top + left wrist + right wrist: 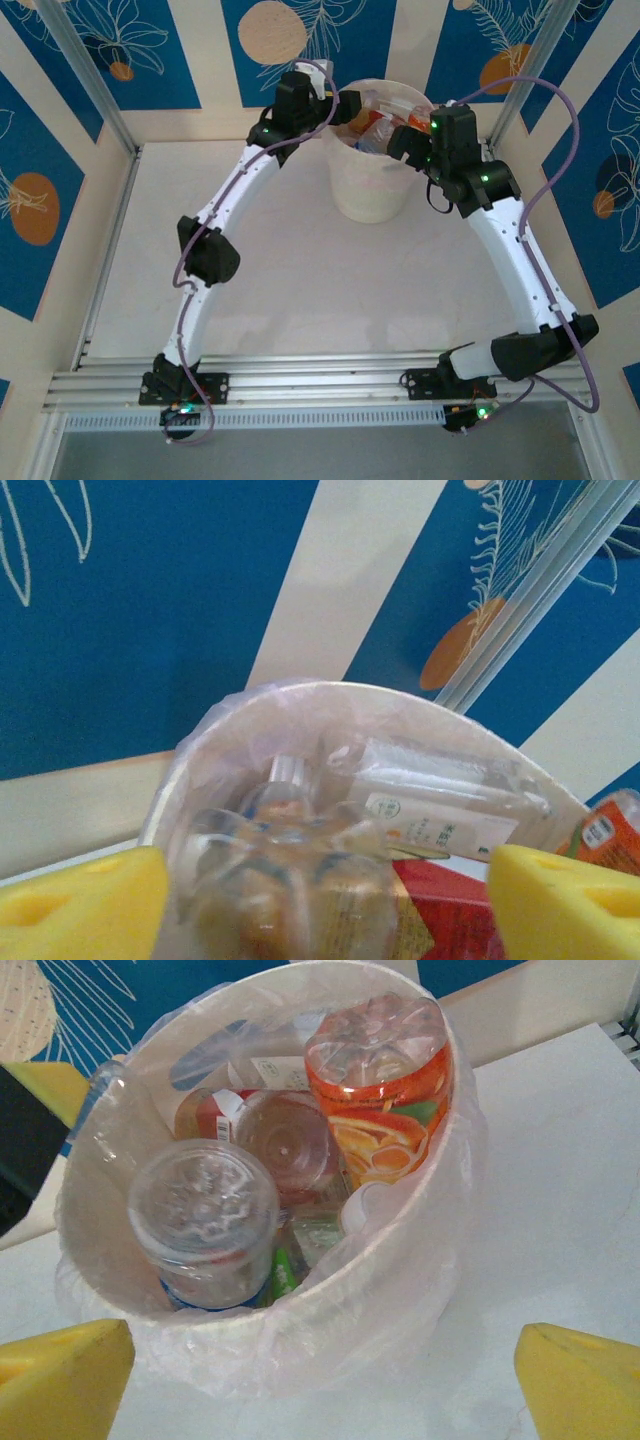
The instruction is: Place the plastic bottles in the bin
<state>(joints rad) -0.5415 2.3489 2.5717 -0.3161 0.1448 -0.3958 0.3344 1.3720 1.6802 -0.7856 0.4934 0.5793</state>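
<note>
The table (300, 290) is a plain pale grey-white sheet, bare in front of the arms, with a ribbed aluminium rail (300, 385) along its near edge. Behind it the wall panels (180, 50) are deep blue with white line-drawn leaves and orange discs, broken by broad cream stripes. Slim metal posts (85, 75) frame the corners.

The bin (368, 205) stands at the far side of the table, its thin bag folded over the rim. The plastic bottles (290, 1160) are packed inside it. An orange-label bottle (385, 1110) shows printed orange slices. A clear bottle (205, 1215) beside it stands bottom up with a blue band low down. From the left wrist, a white-label bottle (440, 820) carries small print, too fine to read.

The left gripper (325, 900) hangs over the bin's rim, yellow fingers spread wide above a clear bottle, gripping nothing. The right gripper (325, 1375) is likewise wide open beside the bin, with nothing between its fingers.
</note>
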